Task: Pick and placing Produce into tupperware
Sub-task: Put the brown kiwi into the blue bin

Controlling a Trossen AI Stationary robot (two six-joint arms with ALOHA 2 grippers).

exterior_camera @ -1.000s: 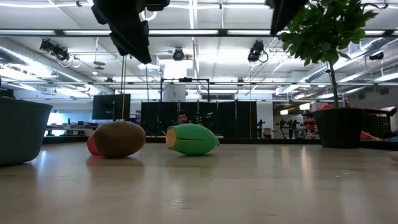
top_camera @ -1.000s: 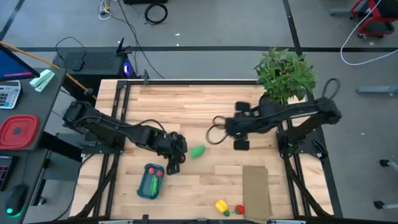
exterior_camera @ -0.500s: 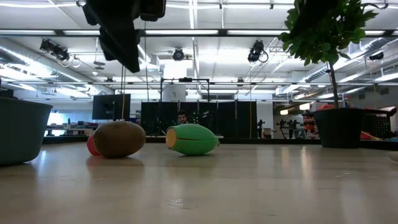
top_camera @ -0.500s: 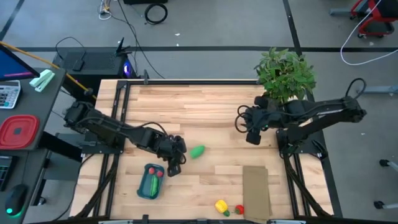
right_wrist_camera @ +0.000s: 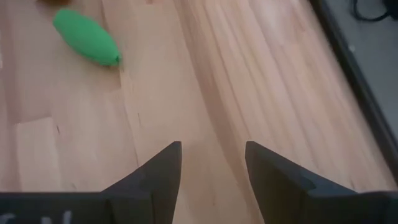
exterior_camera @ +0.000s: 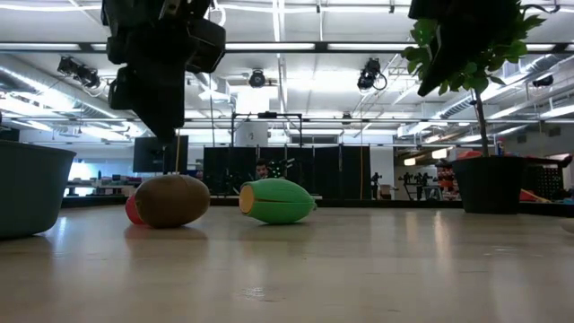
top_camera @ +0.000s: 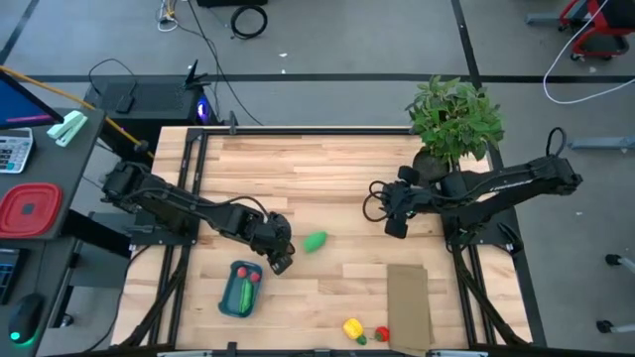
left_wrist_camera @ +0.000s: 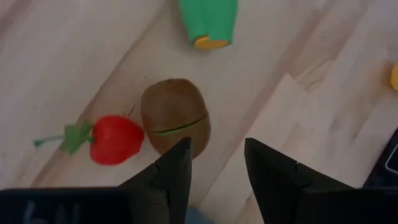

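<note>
My left gripper (top_camera: 279,259) (left_wrist_camera: 216,169) is open and hangs just above the brown round piece (left_wrist_camera: 175,123) (exterior_camera: 172,199), clear of it; in the low view its fingers (exterior_camera: 164,124) end above the piece's top. A red strawberry piece (left_wrist_camera: 115,139) lies beside the brown one, and a green piece (top_camera: 315,241) (exterior_camera: 276,200) lies a little to the right. The blue-teal tupperware (top_camera: 230,306) holds a green and two red pieces. A yellow piece (top_camera: 352,328) and a small red one (top_camera: 382,334) lie at the near edge. My right gripper (top_camera: 381,206) (right_wrist_camera: 212,167) is open, over bare table on the right.
A flat brown cardboard rectangle (top_camera: 408,302) lies near the table's near right corner. A leafy potted plant (top_camera: 454,119) stands at the far right corner. A red square container (top_camera: 28,210) sits off the table on the left. Bare wood stretches across the far half.
My right arm has come down a little. My left gripper has come down a little toward the brown round piece, staying open. The produce has not moved.
</note>
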